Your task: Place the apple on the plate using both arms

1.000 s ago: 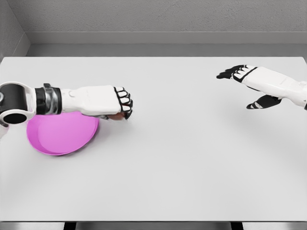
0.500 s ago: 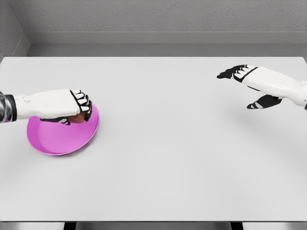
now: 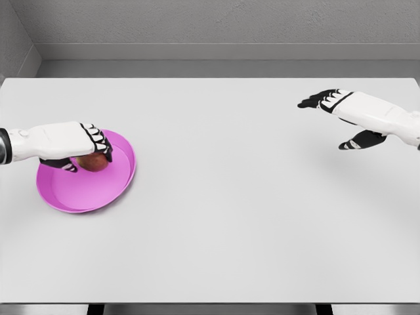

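left hand (image 3: 79, 147) apparently gripping apple (image 3: 92, 162) | over plate (image 3: 111, 190) | table (image 3: 249, 216)

You see only the lower edge of the apple (image 3: 92, 163); the left hand (image 3: 77, 146) covers its top. That hand also hides the plate (image 3: 98, 190) rim behind it. Both forearms are cut off at the picture's side edges. Whether the apple touches the plate cannot be told.

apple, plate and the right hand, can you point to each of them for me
apple (image 3: 92, 163), head view, its reddish-brown side showing below the fingers
plate (image 3: 85, 193), head view, bare pink inside near the front
right hand (image 3: 341, 108), head view, the white back of the hand
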